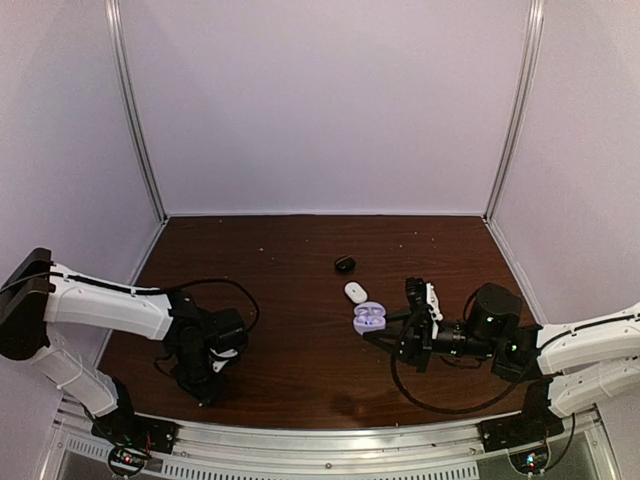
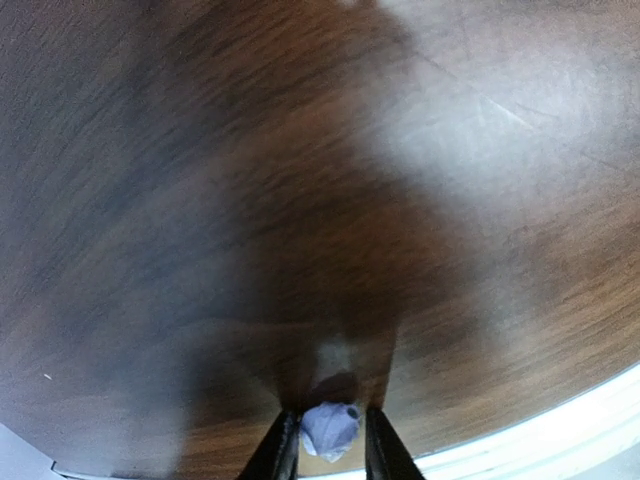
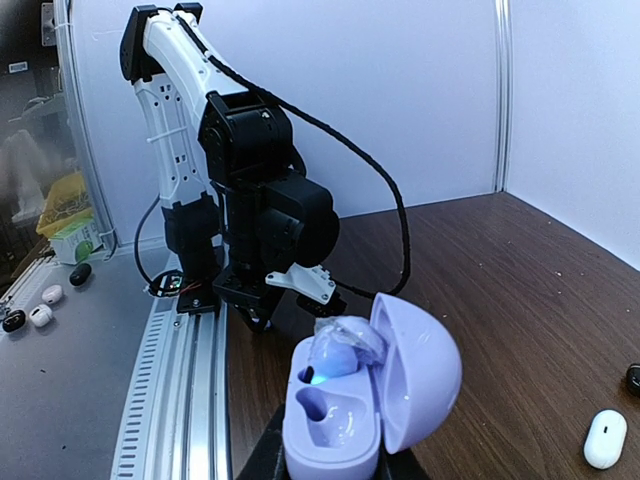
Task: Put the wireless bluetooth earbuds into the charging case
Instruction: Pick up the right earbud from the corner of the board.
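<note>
Dark wood tbl (image 1: 290, 350) w/ pale walls (image 1: 320, 100)

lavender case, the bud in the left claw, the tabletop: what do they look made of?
Lavender case: likely moulded plastic, glossy, with soft highlights on its open lid. Lavender earbud: seemingly similar pale plastic; finish unclear, the view is blurred. Table: dark wood or wood-look laminate, grain visible, satin sheen where light glares.

Lavender earbud (image 2: 330, 430) between open left fingers; lavender case (image 3: 372, 392) open
</note>
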Tool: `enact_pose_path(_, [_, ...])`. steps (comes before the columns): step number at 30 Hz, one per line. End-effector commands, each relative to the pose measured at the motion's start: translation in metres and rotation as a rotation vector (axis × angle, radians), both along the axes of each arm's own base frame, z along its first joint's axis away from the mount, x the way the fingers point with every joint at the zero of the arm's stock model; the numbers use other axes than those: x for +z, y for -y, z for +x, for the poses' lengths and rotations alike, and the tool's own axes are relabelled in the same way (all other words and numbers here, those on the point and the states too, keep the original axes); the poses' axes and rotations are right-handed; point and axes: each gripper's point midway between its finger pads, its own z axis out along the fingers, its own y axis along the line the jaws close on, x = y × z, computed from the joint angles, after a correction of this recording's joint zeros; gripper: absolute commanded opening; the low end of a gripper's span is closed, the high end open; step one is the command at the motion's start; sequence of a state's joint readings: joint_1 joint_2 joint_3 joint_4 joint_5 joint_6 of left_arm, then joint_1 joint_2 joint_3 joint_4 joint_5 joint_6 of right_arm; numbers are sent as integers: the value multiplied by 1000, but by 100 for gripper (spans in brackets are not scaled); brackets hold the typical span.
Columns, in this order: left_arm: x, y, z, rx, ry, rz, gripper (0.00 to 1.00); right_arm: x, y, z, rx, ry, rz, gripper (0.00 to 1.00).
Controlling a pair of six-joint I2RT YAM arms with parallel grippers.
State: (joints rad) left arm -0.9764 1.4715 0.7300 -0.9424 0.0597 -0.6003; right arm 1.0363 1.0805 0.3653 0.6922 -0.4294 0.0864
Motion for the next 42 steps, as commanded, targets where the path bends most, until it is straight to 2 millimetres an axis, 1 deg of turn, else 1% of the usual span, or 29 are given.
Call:
enact_pose_path(1, [-3, 11, 3, -46, 18, 0, 21, 6, 5, 1, -18, 4, 29, 0])
enact_pose_path(6, [-3, 13, 6, -59, 27, 1, 15, 6, 7, 1, -23, 2, 28, 0])
enact_pose_path(9, [-1, 14, 10, -62, 45, 1, 15, 5, 7, 1, -23, 0, 25, 0])
enact_pose_path(10, [-1, 15, 10, -62, 46, -3, 15, 6, 6, 1, -22, 1, 26, 0])
enact_pose_path(11, [-2, 16, 10, -62, 45, -5, 18, 6, 6, 1, -22, 1, 27, 0])
enact_pose_path(12, [-3, 16, 10, -61, 47, -5, 25, 7, 6, 1, -21, 1, 26, 0])
enact_pose_path(14, [-2, 17, 12, -62, 53, -5, 30, 8, 6, 1, -19, 2, 27, 0])
enact_pose_path(20, [4, 18, 20, -65, 93, -2, 30, 8, 4, 1, -15, 1, 26, 0])
enact_pose_path(25, [8, 24, 26, -73, 114, -17, 29, 8, 3, 1, -13, 0, 26, 0])
enact_pose_path(29, [1, 23, 20, -83, 82, -15, 26, 9, 3, 1, -12, 2, 22, 0])
enact_pose_path(31, [1, 23, 19, -83, 77, -16, 25, 9, 3, 1, -14, 3, 21, 0])
enact_pose_path(36, [0, 15, 14, -84, 63, 3, 26, 8, 3, 2, -14, 0, 19, 0])
enact_pose_path(38, [1, 17, 8, -82, 35, -15, 26, 7, 2, 2, -14, 0, 20, 0])
enact_pose_path(42, [0, 17, 6, -82, 23, -19, 27, 8, 1, 2, -8, 0, 19, 0])
